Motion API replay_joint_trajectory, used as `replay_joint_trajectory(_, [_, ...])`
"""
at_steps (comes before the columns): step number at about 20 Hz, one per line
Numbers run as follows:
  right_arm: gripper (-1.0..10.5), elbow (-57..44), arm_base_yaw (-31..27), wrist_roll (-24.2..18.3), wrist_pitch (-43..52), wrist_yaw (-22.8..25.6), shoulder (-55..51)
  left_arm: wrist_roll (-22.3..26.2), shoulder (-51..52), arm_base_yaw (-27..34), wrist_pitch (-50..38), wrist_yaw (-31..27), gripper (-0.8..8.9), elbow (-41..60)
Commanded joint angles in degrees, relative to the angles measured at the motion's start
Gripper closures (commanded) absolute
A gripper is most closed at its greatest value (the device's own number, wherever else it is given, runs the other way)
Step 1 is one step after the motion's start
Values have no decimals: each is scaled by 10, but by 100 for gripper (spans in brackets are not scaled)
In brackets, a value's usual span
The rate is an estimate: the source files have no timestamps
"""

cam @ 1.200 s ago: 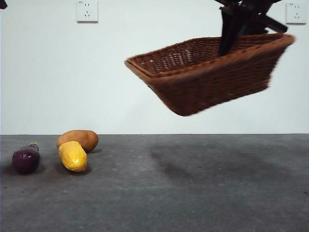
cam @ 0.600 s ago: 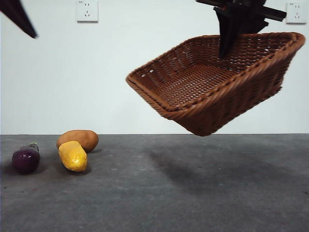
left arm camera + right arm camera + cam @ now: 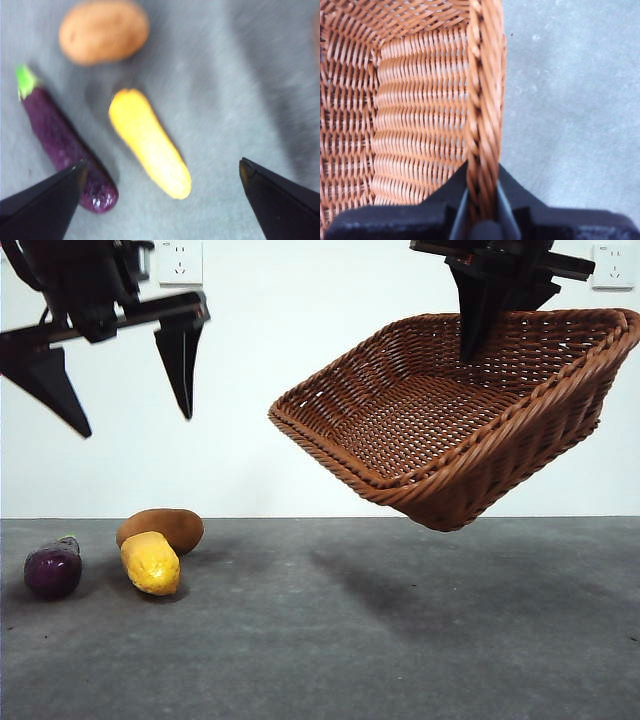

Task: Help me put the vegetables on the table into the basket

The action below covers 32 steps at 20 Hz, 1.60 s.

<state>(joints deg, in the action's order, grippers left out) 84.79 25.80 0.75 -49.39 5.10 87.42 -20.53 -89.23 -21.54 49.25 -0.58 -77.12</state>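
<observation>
The wicker basket point(image 3: 450, 430) hangs tilted in the air at the upper right, well above the table point(image 3: 380, 640). My right gripper point(image 3: 478, 345) is shut on its braided rim point(image 3: 482, 125). At the left of the table lie the potato point(image 3: 160, 529), the corn point(image 3: 150, 562) in front of it, and the eggplant point(image 3: 53, 568) furthest left. My left gripper point(image 3: 115, 375) hovers open high above them; its wrist view looks down on the corn point(image 3: 149, 142), eggplant point(image 3: 65, 145) and potato point(image 3: 103, 31) between its spread jaws.
A white wall with two power sockets point(image 3: 180, 262) stands behind the table. The basket casts a shadow point(image 3: 400, 580) on the grey surface below it.
The left gripper has come down into view above the vegetables. The basket has tilted further, its opening turning toward the front, and shifted slightly right.
</observation>
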Motion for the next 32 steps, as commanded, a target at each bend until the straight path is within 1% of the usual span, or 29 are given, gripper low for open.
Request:
replay_joint_trajectory(1, [957, 3, -9, -7, 9, -4, -3, -40, -35, 2, 2, 20, 248, 1])
replay_joint_trajectory(3, [957, 3, -16, -13, 7, -8, -3, -60, -67, 2, -1, 21, 248, 1])
replay_joint_trajectory(6, [957, 3, -23, -19, 2, -19, -3, -77, -103, 2, -21, 21, 249, 1])
replay_joint_trajectory(12, [957, 3, -23, -21, 13, -30, -3, -91, -151, 1, -43, 23, 250, 1])
replay_joint_trajectory(15, [957, 3, -23, -24, 16, -33, -3, -95, -160, 1, -67, 25, 253, 1])
replay_joint_trajectory(16, [957, 3, -23, -23, 17, -34, -3, -95, -161, 1, -75, 25, 271, 1])
replay_joint_trajectory(17, [957, 3, -23, -23, 18, -36, -3, -96, -162, 1, -79, 25, 342, 1])
replay_joint_trajectory(18, [957, 3, -23, -23, 18, -39, -3, -100, -165, 1, -81, 25, 374, 1])
replay_joint_trajectory(29, [957, 3, -23, -28, 31, -43, -3, -108, -191, -2, -82, 24, 385, 1])
replay_joint_trajectory(30, [957, 3, -23, -28, 31, -43, -3, -108, -191, -2, -82, 25, 461, 1])
replay_joint_trajectory(32, [957, 3, -23, -30, 31, -43, -3, -107, -194, -2, -83, 25, 642, 1])
